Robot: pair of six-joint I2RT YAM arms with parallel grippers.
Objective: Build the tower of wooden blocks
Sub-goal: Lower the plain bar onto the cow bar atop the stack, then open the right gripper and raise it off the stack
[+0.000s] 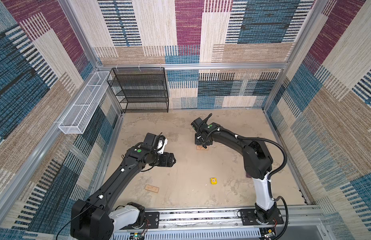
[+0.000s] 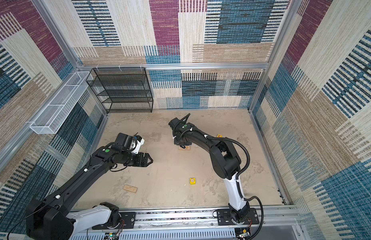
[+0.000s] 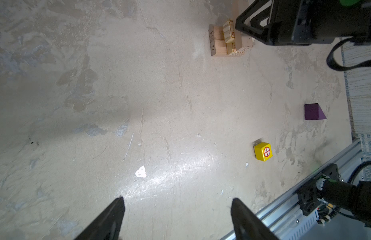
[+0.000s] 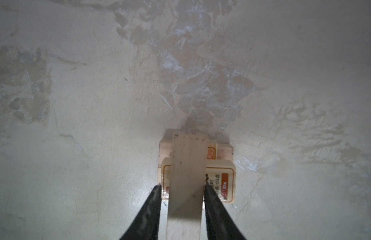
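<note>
The right hand (image 4: 183, 186) is reaching down over a low stack of tan wooden planks (image 3: 226, 41) that is standing a little behind the middle of the mottled beige surface (image 1: 180, 128). In the right wrist view its two black fingers (image 4: 151, 207) are flanking a plain tan wooden plank (image 4: 187, 162), which is lying lengthwise between them across the top of the stack. One finger is sitting right against the plank's edge while a thin gap is showing at the other, so I cannot tell whether the hand is gripping the plank or merely straddling it. Beneath the plain plank, cream planks with orange-red borders (image 4: 222, 178) are lying crosswise on pinkish planks at the base. In both top views the right hand is covering most of the stack.

The left hand (image 3: 177, 198) is hovering above the surface, left of the stack and well apart from it, with its fingers spread wide and nothing between them.

A small yellow wooden cube with a red crossed circle (image 1: 214, 181) is sitting alone toward the front, well apart from the stack. A purple wooden wedge (image 3: 313, 112) is resting near the cube without touching it; in the top views the right arm is hiding nearly all of it. A flat tan plank with dark print (image 1: 152, 188) is lying by itself at the front left, near the left arm.
</note>
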